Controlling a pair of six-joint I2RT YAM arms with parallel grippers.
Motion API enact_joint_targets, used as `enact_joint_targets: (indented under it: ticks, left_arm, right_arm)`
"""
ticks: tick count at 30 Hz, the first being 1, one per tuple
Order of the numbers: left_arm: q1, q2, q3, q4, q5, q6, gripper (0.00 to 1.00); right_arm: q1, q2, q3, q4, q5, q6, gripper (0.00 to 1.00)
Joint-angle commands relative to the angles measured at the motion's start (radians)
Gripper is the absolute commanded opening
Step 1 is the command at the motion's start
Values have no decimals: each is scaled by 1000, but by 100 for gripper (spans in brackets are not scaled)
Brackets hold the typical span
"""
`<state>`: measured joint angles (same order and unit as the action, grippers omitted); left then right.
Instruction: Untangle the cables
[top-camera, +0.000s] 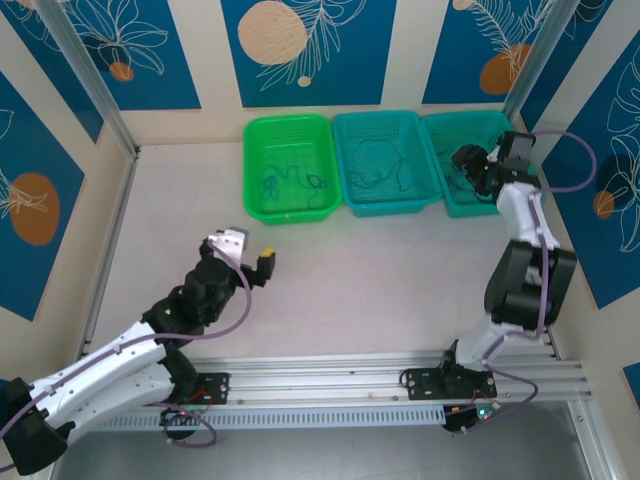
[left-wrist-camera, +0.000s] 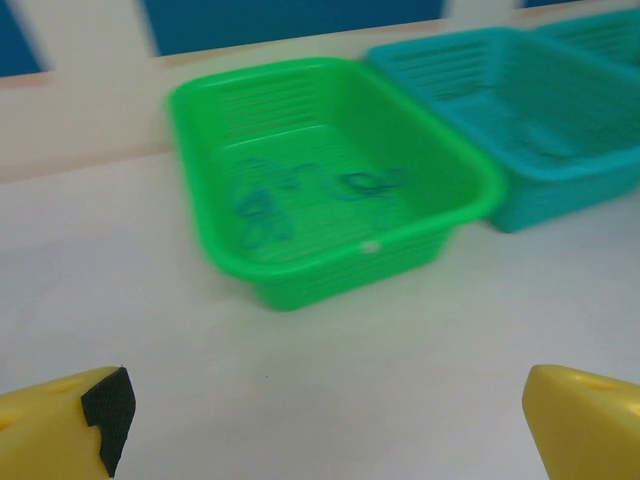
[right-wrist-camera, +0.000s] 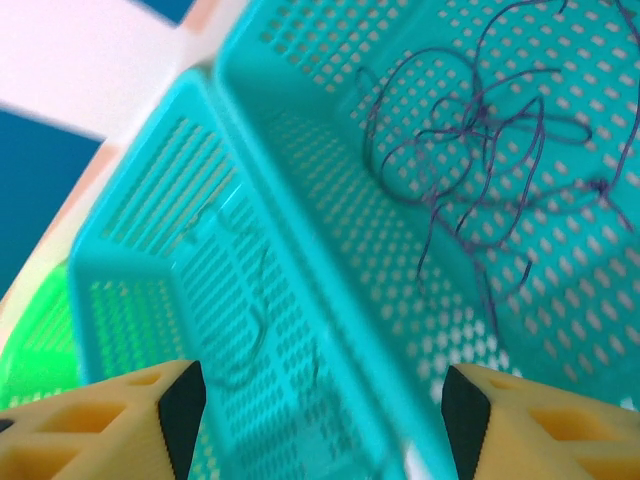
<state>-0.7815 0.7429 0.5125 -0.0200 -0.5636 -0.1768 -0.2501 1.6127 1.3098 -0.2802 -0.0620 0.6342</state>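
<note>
Right claw (right-wrist-camera: 318, 420) apart, empty, over rim of right teal basket (right-wrist-camera: 310, 170): descent risks rim strike. Purple cables (right-wrist-camera: 480, 132) look knotted, may snag mesh. Left claw (left-wrist-camera: 325, 420) apart.

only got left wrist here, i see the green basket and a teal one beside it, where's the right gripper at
Observer: The right gripper hangs over the rightmost teal basket, the third in the row.
Operator: is it holding a cable
Observer: No. Its jaws stand apart with nothing between them, and a purplish tangle lies on that basket's floor.
Operator: anything in the teal one i can see
Observer: Yes, the middle teal basket holds a thin dark cable lying loose on its floor.
</note>
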Motion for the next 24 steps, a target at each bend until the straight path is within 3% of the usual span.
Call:
enact_joint_targets:
  ticks: [1, 4, 8, 11, 13, 16, 21, 23, 24]
  left_arm:
    - [109, 6, -28, -19, -157, -10, 100]
    - [226, 22, -57, 30, -146, 14, 100]
    - [319, 93, -118, 196, -126, 139, 100]
    - [375, 201, -124, 278, -63, 175, 100]
    - [402, 279, -129, 347, -6, 205, 100]
    - [427, 387, -170, 547, 63, 257, 100]
    - [561, 567, -174, 726, 232, 222, 100]
    - [598, 624, -141, 752, 289, 251, 100]
    - [613, 657, -134, 783, 315, 265, 100]
  right_arm:
    - [55, -226, -201, 75, 50, -83, 66]
    - [145, -432, -426, 137, 191, -189, 66]
    - [290, -667, -751, 368, 396, -425, 66]
    - [317, -724, -938, 576, 468, -487, 78]
    - [290, -674, -993, 669, 443, -456, 83]
    - [230, -502, -1027, 844, 351, -421, 84]
    - [213, -211, -939, 1060, 221, -453, 86]
    - [251, -58, -923, 1206, 150, -529, 100]
    - [274, -88, -917, 1127, 183, -552, 99]
